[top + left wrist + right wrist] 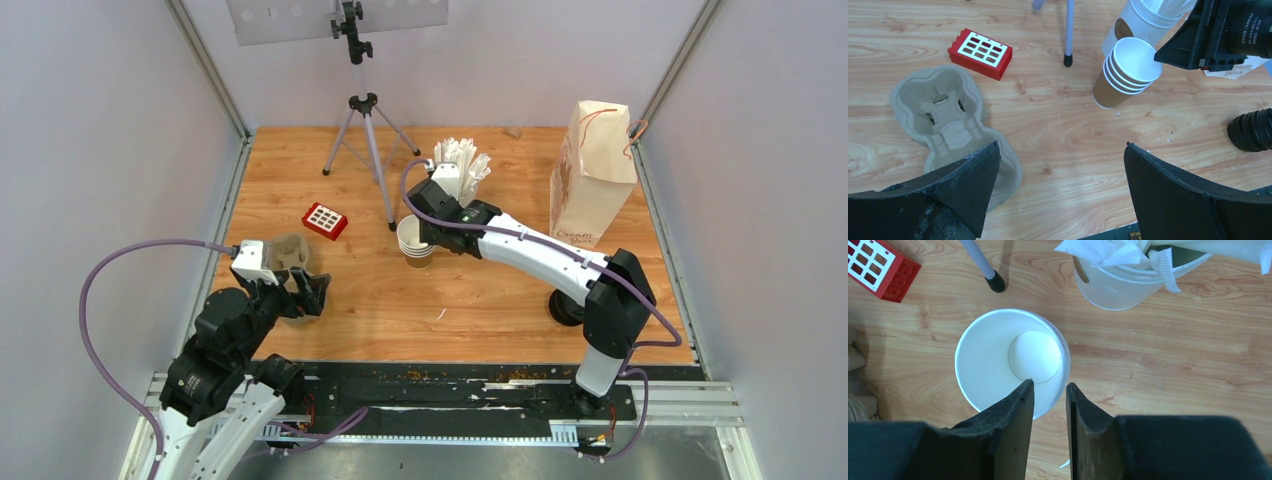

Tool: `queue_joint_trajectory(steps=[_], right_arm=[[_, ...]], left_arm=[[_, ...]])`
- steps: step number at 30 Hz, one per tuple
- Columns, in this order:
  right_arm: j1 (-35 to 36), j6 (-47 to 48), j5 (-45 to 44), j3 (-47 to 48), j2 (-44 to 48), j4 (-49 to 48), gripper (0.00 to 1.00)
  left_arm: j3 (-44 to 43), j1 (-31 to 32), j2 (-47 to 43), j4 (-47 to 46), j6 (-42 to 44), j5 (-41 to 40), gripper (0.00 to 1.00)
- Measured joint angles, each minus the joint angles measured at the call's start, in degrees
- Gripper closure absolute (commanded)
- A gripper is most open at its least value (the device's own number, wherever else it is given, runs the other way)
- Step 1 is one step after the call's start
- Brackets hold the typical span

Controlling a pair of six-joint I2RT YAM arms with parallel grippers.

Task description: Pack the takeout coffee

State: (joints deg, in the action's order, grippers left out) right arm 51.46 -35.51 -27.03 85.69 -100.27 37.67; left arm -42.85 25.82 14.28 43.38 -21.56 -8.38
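Right gripper (1049,386) — open around cup stack's rim.

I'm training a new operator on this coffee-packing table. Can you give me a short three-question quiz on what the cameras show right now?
1. True or false: the stack of cups has a black lid on top.
2. What lies partly under the left fingers, which are spread wide? A) red block B) cardboard cup carrier C) paper bag
3. Fill in: the right fingers straddle the ___ of the top cup, one inside and one outside.

Key: 1 false, the top cup is open and empty. 2 B. 3 rim.
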Motion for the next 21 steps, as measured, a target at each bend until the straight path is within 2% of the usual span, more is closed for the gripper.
queue_joint_trajectory(steps=[14, 21], right_arm=[[0.0, 0.02, -0.52, 3.21, -3.02, 2.47, 0.75], [0.0, 0.35, -0.52, 6.1, -5.01, 5.75, 0.71]], left_arm=[[0.02, 0.04, 0.02, 0.04, -0.22, -0.79, 0.0], [0.04, 0.07, 0.52, 0.04, -0.24, -0.79, 0.0]])
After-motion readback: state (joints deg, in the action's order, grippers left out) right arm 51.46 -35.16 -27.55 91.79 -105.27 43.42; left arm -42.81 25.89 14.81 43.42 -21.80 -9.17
